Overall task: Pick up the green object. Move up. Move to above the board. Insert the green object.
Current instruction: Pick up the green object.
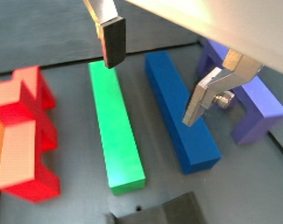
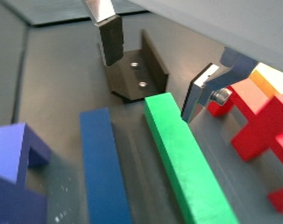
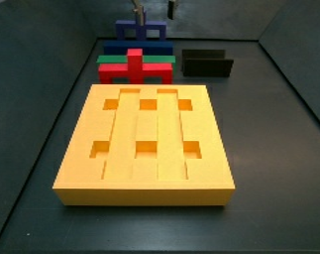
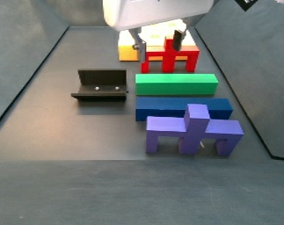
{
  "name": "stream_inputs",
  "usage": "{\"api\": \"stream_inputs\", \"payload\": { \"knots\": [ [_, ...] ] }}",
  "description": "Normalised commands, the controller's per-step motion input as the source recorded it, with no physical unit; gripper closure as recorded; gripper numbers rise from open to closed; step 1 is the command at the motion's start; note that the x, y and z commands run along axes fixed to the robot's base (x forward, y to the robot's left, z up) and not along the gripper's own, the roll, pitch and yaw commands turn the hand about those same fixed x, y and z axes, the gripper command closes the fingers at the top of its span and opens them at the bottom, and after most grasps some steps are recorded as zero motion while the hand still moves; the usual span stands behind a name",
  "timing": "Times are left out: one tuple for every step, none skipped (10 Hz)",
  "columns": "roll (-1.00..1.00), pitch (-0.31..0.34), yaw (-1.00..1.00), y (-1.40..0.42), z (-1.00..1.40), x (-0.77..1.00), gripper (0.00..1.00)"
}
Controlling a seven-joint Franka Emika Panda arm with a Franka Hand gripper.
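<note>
The green object (image 1: 117,127) is a bright green bar lying flat on the dark floor between the red cross-shaped block (image 1: 26,131) and a blue bar (image 1: 179,109). It also shows in the other wrist view (image 2: 185,157) and in both side views (image 4: 176,84) (image 3: 112,61). My gripper (image 1: 155,79) hangs open and empty above the blocks, one finger over the green bar's end, the other over the blue bar. It shows too in a wrist view (image 2: 158,74) and a side view (image 4: 156,39). The yellow-orange board (image 3: 147,144) lies apart, beyond the red cross.
A purple block (image 4: 193,130) sits beside the blue bar (image 4: 179,109). The black fixture (image 4: 100,85) stands off the green bar's end and shows in a wrist view (image 2: 134,74). Grey walls ring the floor.
</note>
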Motion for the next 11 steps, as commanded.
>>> {"api": "stream_inputs", "payload": {
  "knots": [
    [-0.01, 0.000, -1.00, 0.00, -0.04, 0.00, 0.00],
    [-0.01, 0.000, -1.00, 0.00, -0.04, 0.00, 0.00],
    [-0.01, 0.000, -1.00, 0.00, -0.04, 0.00, 0.00],
    [-0.01, 0.000, -1.00, 0.00, -0.05, 0.00, 0.00],
    [0.00, 0.000, -1.00, 0.00, -0.09, 0.00, 0.00],
    [0.00, 0.000, -1.00, 0.00, -0.11, 0.00, 0.00],
    [0.00, 0.000, -1.00, 0.00, -0.33, 0.00, 0.00],
    [0.00, 0.000, -1.00, 0.00, -0.50, 0.00, 0.00],
    [0.00, 0.000, -1.00, 0.00, -0.45, 0.00, 0.00],
    [0.00, 0.024, -1.00, 0.00, -0.28, 0.00, 0.00],
    [0.00, 0.021, -1.00, 0.00, -0.17, 0.00, 0.00]
  ]
}}
